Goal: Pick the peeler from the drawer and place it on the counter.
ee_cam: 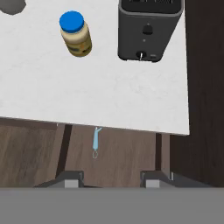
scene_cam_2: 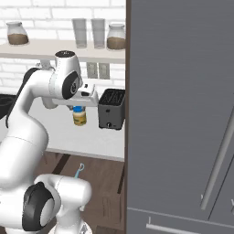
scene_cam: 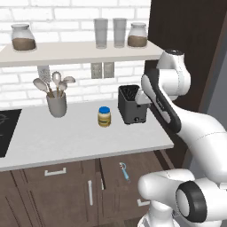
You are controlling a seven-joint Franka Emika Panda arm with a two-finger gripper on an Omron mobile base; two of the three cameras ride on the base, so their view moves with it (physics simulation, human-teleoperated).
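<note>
Fingertips (ee_cam: 73, 178) are spread apart with nothing between them, and the gripper (ee_cam: 109, 180) hangs high over the open drawer (ee_cam: 118, 153), so basically the whole job is still ahead, no grab yet. Peeler (ee_cam: 95, 141) is lying flat on the drawer bottom, partly tucked under the counter (ee_cam: 109, 96) edge. Further back on the counter there's a yellow jar (ee_cam: 76, 35) with a blue lid, and a toaster (ee_cam: 148, 30).
</note>
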